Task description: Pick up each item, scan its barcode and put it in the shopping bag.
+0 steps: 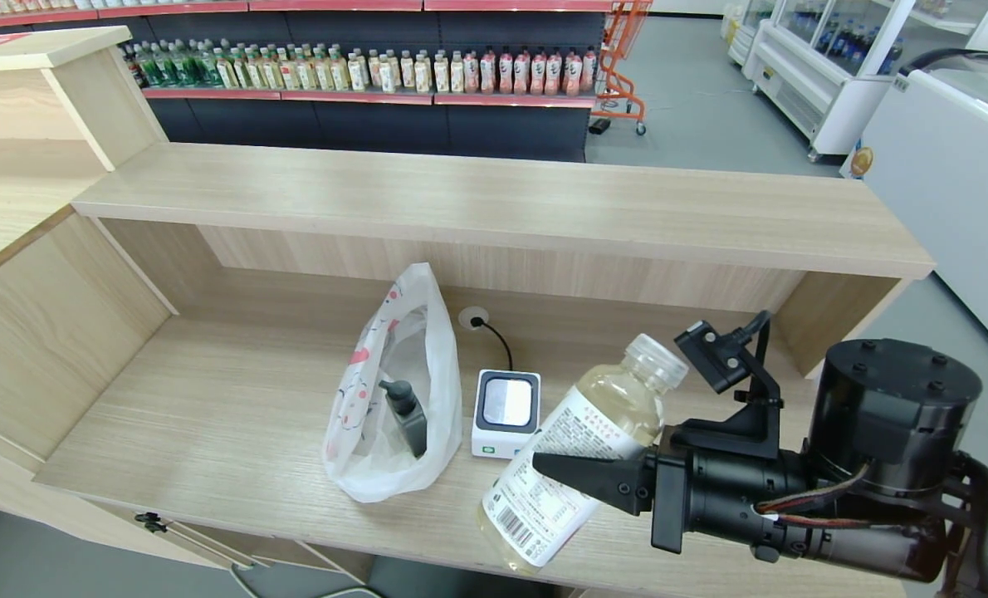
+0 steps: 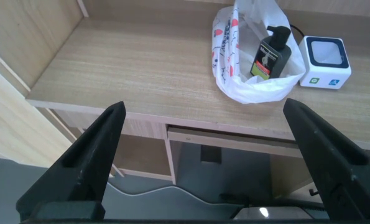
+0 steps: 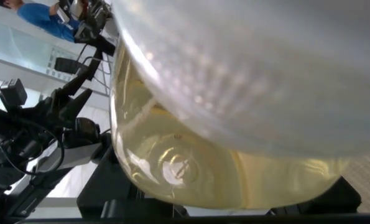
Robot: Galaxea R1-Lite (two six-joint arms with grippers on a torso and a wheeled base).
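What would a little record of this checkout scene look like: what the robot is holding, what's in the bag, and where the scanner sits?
Held item: drink bottle, tilted, pale yellow liquid, barcode near its lower end
Held by: right fingers, shut on the bottle's middle
Other arm: left fingers open, holding nothing, out past the counter's near edge
Bag: shopping bag, white plastic, slumped open on the counter
Already bagged: dark pump bottle
Reader: scanner, on the counter beside the bag, on the robot's right of it
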